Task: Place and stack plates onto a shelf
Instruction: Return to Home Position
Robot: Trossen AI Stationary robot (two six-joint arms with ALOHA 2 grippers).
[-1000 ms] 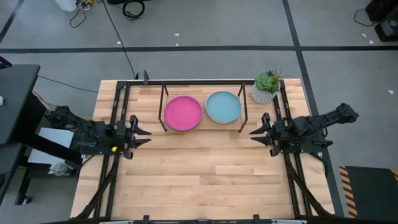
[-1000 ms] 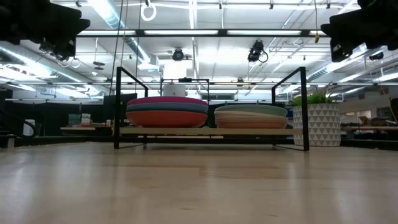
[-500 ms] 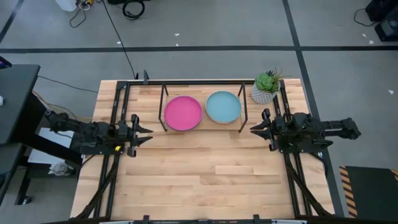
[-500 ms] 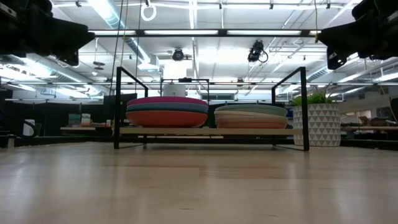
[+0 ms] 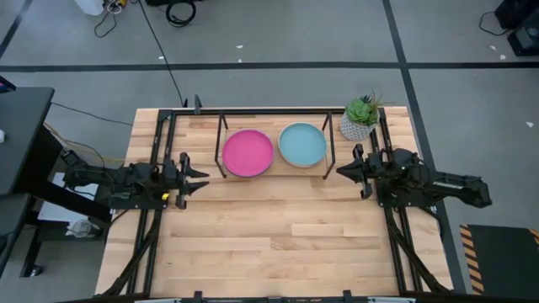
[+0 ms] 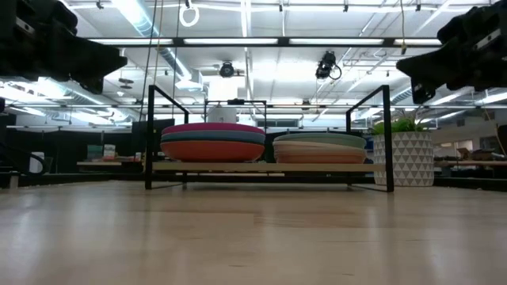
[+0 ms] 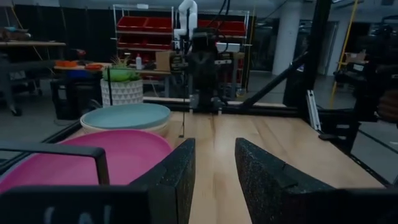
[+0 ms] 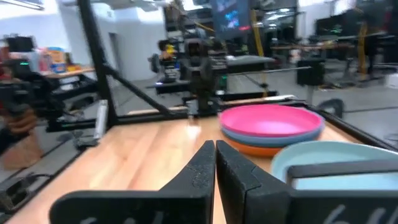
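The shelf [image 5: 274, 113] stands at the table's far side, its wood board [image 6: 261, 167] carrying two stacks of plates. The left stack [image 6: 212, 144] is topped by a magenta plate [image 5: 248, 152], with dark teal and orange plates below. The right stack [image 6: 319, 148] is topped by a pale teal plate [image 5: 301, 144] over cream and peach ones. My left gripper [image 5: 202, 177] [image 7: 214, 180] hovers open, left of the shelf and above the table. My right gripper [image 5: 339, 172] [image 8: 215, 165] hovers shut, right of the shelf. Both point toward the table's middle.
A small white pot with a green plant [image 5: 360, 118] stands on the table's far right corner, just beside the shelf's right end. Black rails [image 5: 156, 160] run along the table's left and right sides. Bare wood tabletop [image 5: 278, 227] lies in front of the shelf.
Both grippers have come down a little and moved slightly toward the table's middle while their arms folded lower behind them. The plates and the shelf have stayed where they were.
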